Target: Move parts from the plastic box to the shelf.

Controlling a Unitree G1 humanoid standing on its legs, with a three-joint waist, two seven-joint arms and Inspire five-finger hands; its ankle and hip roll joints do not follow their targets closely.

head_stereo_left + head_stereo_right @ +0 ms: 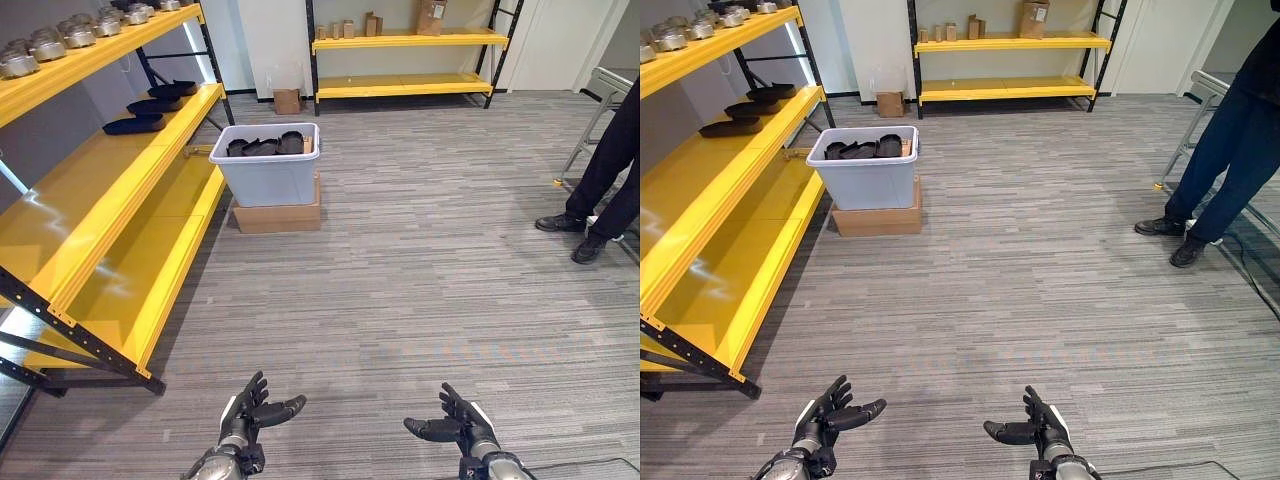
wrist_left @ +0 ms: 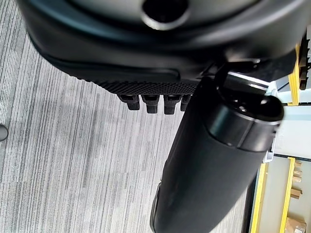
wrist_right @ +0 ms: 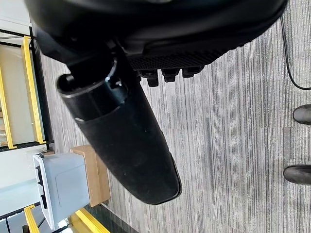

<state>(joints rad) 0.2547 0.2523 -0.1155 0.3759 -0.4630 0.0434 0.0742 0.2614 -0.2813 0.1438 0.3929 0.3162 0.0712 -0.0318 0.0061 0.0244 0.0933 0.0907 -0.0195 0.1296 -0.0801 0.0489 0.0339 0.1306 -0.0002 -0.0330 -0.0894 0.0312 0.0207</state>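
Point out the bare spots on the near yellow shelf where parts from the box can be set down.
The middle level of the yellow shelf is bare in front of the three black parts at its far end. The lower level beside the plastic box is bare too. The top level is crowded with metal parts.

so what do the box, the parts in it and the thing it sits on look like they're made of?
Box: looks like pale grey plastic, smooth walls, rolled rim. Parts: matte black, likely moulded plastic or rubber; can't tell which. Base: brown cardboard carton, judging by flat dull faces.
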